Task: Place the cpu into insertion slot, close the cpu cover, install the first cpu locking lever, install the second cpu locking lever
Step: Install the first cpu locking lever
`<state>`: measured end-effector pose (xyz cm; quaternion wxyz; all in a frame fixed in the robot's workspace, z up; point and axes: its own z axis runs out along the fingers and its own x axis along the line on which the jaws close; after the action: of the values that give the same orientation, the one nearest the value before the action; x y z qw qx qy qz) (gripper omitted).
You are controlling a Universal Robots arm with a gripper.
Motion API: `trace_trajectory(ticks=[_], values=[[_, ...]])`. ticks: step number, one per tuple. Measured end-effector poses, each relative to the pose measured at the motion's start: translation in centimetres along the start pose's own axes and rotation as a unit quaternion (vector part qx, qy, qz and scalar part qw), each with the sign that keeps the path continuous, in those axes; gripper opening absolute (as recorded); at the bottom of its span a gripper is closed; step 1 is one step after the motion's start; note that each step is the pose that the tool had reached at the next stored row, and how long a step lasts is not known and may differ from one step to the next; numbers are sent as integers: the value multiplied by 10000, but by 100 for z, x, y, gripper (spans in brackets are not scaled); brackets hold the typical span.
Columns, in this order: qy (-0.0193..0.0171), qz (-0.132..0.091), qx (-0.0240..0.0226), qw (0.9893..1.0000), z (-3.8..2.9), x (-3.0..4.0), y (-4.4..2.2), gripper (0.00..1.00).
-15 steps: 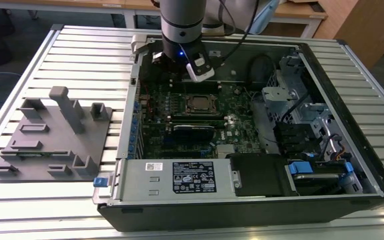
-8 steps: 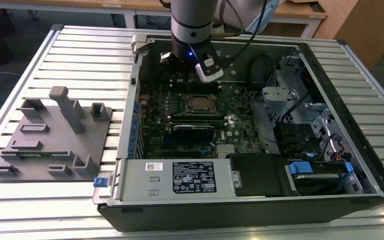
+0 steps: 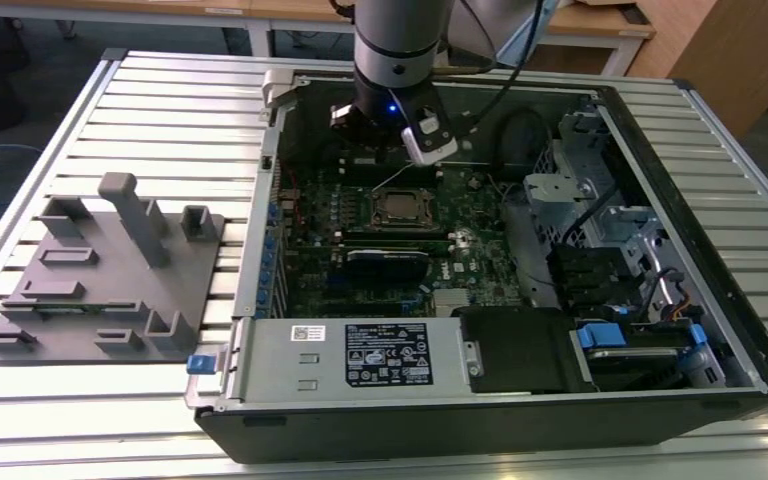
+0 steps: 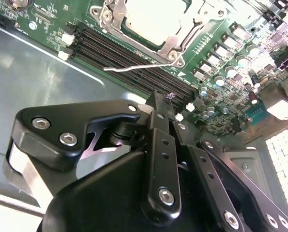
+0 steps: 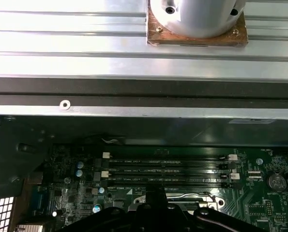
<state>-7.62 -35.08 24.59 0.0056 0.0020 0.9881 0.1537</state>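
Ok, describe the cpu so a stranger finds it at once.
Look inside the open black computer case on the slatted metal table, at the green circuit board. Near the board's middle sits the cpu, a small flat square. Its dull silver-grey metal top sets it apart from the long narrow black memory slots alongside.

cpu (image 3: 399, 206) in insertion slot (image 3: 373, 218), board (image 3: 478, 245) inside case (image 3: 744, 330); fixture (image 3: 104, 275) at exterior view's left.

My gripper (image 4: 162, 102) was black, the board (image 3: 475, 215) green, the cpu (image 3: 399, 207) dull silver-grey, the table (image 3: 117, 110) ribbed grey, the fixture (image 3: 97, 270) at the exterior view's left plain grey.
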Motion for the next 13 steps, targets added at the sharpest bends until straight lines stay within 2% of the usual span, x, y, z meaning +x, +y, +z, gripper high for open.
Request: trace_trajectory(ticks=[2,4,5,6,8,13], values=[[0,0,2,10000,1,-2,0,10],[-1,2,27,10000,3,-3,0,10],[-4,11,94,10000,13,-6,-4,10],[-5,16,123,9999,16,-6,-5,10],[-6,18,139,9999,19,-7,-6,10],[-7,20,141,9999,22,-7,-6,10]])
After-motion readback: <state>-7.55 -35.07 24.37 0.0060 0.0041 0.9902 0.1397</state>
